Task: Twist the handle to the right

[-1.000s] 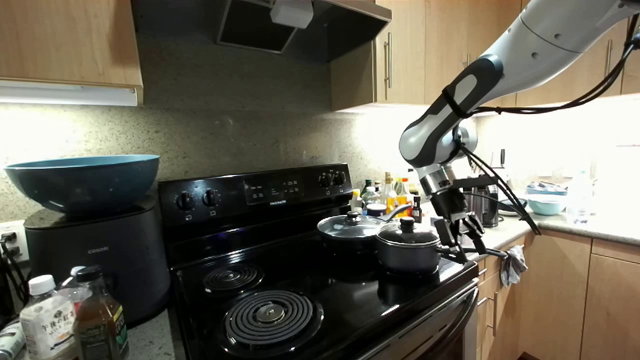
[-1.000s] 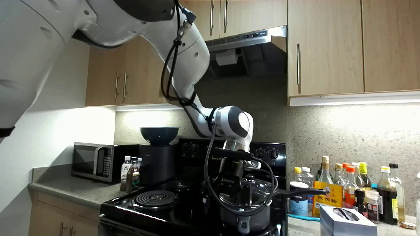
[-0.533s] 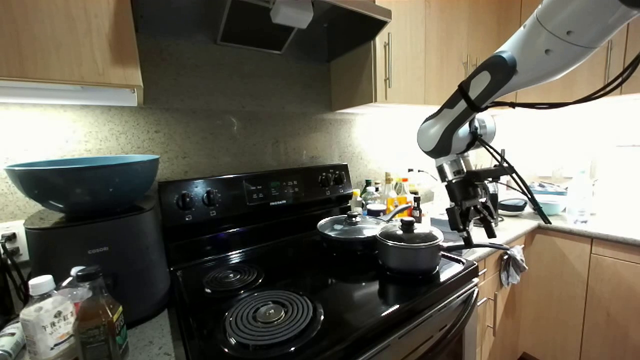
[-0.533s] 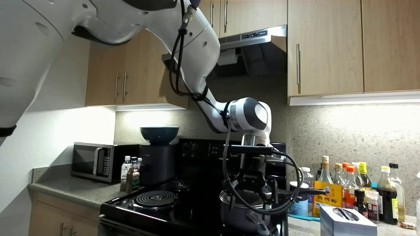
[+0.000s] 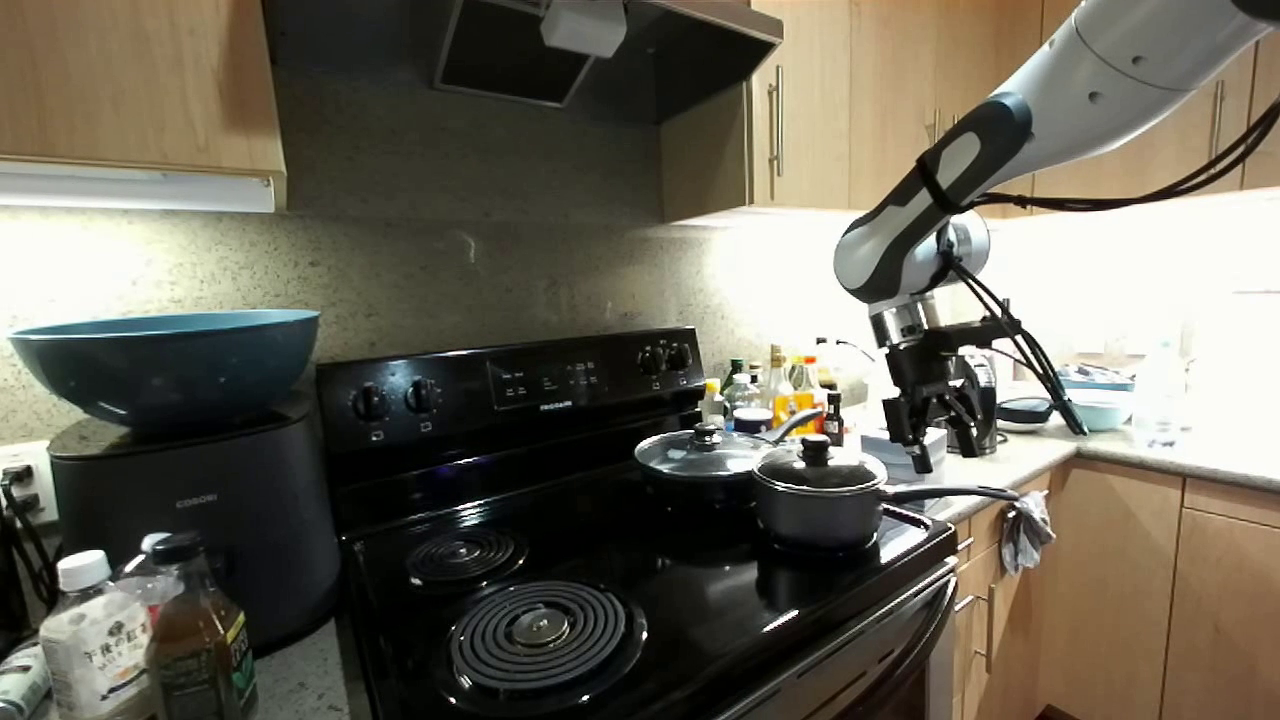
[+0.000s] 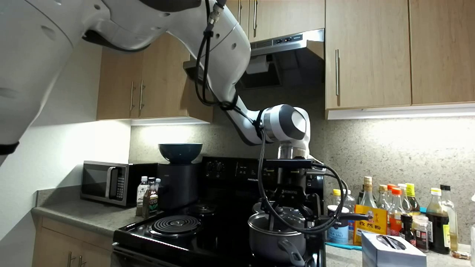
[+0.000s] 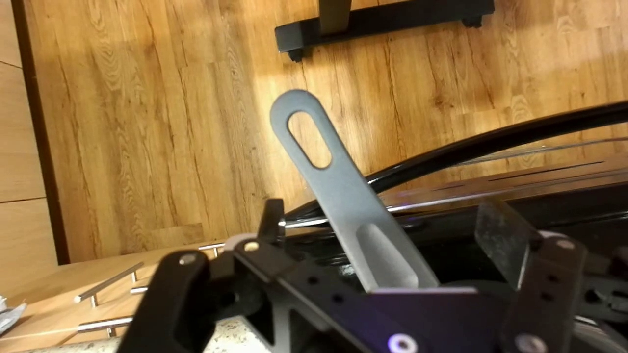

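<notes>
The stove (image 5: 690,600) bears the saucepan (image 5: 815,512), handle (image 5: 955,491) below the tool (image 5: 945,459).

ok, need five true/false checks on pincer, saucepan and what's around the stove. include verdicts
1. The front saucepan wears a lid. True.
2. The pincer grips the handle. False: the pincer's jaws are spread and the handle lies ungripped below.
3. The blue bowl rests on the black Cosori appliance. True.
4. The microwave sits on the stove. False: the microwave stands on the counter.
5. In the wrist view, the handle's end shows against the floor. True.
</notes>
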You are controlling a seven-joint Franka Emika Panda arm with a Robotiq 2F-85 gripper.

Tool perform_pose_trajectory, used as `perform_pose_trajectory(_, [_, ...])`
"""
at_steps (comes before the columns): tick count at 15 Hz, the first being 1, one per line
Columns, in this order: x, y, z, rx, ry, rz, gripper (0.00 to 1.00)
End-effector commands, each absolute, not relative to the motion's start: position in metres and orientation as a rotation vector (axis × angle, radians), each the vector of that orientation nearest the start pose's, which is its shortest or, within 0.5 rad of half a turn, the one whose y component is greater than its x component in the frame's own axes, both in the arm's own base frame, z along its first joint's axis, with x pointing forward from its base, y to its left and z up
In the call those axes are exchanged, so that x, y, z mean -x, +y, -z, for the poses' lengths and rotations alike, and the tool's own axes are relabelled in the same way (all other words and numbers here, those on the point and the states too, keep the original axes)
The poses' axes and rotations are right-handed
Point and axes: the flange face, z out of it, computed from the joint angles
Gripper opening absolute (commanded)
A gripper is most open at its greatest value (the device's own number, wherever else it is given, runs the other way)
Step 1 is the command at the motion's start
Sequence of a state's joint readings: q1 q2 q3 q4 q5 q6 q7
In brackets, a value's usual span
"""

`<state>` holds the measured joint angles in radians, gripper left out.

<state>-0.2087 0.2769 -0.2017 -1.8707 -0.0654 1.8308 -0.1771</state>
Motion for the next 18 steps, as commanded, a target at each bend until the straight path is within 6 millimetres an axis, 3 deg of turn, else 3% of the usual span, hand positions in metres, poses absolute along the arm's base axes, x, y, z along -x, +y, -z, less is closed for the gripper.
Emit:
perform_pose_trajectory(1, [-0.54,-0.222,-0.347,3.109,0.349,-0.506,1.0])
perform_pose_trajectory(10, [-0.555,-0.155,-0.33,3.093,0.468,-0.543,1.0])
perform_pose_trajectory(13, [-0.559,-0.148,-0.318,3.048,0.414,-0.559,1.0])
perform_pose_trajectory(18, [-0.554,-0.149,-0.297,2.934,0.49,-0.562,1.0])
